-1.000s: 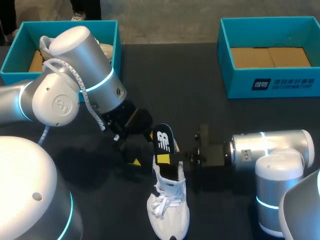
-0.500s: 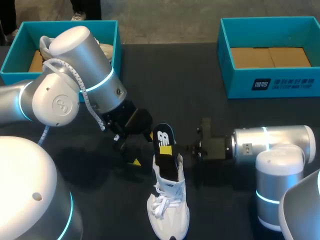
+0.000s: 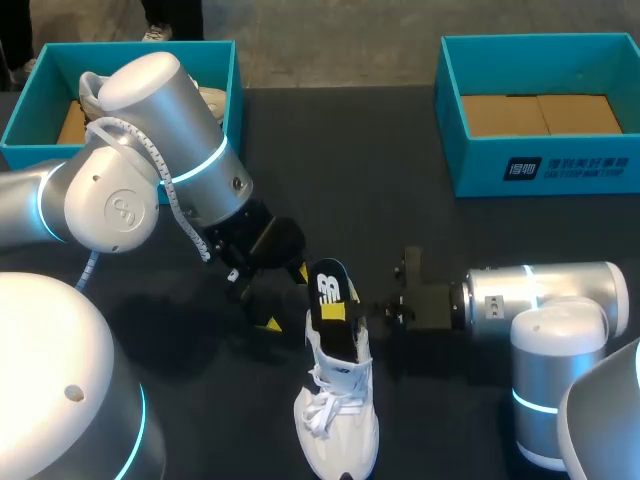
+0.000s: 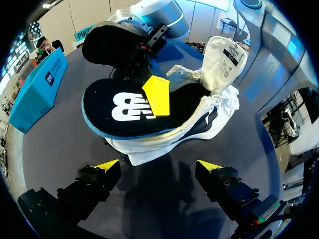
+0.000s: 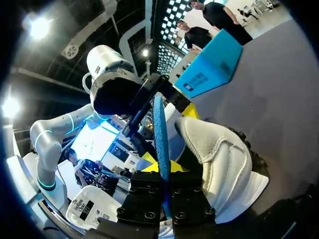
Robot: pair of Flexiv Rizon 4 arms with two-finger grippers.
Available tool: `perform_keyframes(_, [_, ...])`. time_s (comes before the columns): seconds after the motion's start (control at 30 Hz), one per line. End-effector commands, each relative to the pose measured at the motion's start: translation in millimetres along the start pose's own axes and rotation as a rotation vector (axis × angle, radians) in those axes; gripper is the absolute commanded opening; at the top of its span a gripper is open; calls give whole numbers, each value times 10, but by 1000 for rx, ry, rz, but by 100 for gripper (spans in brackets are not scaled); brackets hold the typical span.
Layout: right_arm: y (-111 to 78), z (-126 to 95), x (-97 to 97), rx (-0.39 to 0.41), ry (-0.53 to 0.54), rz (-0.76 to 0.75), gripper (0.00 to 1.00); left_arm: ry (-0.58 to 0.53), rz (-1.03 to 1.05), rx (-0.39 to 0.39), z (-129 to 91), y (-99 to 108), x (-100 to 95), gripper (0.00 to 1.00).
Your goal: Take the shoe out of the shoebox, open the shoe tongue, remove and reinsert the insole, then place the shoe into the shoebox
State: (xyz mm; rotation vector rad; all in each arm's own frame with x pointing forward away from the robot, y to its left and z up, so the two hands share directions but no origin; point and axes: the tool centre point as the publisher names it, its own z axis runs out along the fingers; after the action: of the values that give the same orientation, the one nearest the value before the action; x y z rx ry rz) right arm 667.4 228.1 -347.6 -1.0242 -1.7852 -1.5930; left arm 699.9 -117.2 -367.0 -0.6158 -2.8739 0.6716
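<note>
White mesh sneaker (image 3: pixel 338 420) sat unboxed on the dark worktop (image 3: pixel 400 180). Right gripper (image 5: pixel 163 174) pinched its black foam insole (image 3: pixel 330 298) half out, while the left gripper (image 4: pixel 158 166) gaped beside the sneaker. Reinserting and boxing looked left to do.

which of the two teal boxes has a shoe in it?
The left box: a white shoe shows inside it. The right box shows only brown cardboard on its floor.

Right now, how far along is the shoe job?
Done: the shoe is out on the table, its tongue folded open. In hand: the right gripper is shut on the insole, which stands half out of the shoe; the left gripper waits open beside it. Left: seating the insole, then putting the shoe in the empty shoebox.
</note>
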Motion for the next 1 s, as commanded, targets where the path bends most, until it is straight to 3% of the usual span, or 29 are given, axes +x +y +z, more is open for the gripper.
perform_keyframes(0.03, [-100, -22, 30, -10, -9, 4, 0, -2, 0, -3, 1, -1, 11, 100])
perform_keyframes(0.4, [-183, -20, 71, -22, 0, 1, 0, -2, 0, -3, 1, -1, 11, 100])
perform_keyframes(0.43, [-168, -13, 78, -22, 1, -2, 7, -2, 0, -3, 1, -1, 11, 100])
perform_keyframes(0.5, [-125, 1, 101, -22, 4, -15, 34, -2, 0, -3, 1, -1, 11, 100])
perform_keyframes(0.57, [-77, 12, 126, -23, 6, -32, 46, -2, 0, -3, 1, -1, 11, 100])
perform_keyframes(0.7, [21, 29, 180, -19, -1, -56, 48, -2, 0, -3, 1, -1, 11, 100])
perform_keyframes(0.9, [140, 20, 185, -17, -12, -70, 43, -2, 0, -3, 1, -1, 11, 100])
perform_keyframes(1.0, [171, 12, 145, -22, -16, -65, 29, -2, 0, -3, 1, -1, 11, 100])
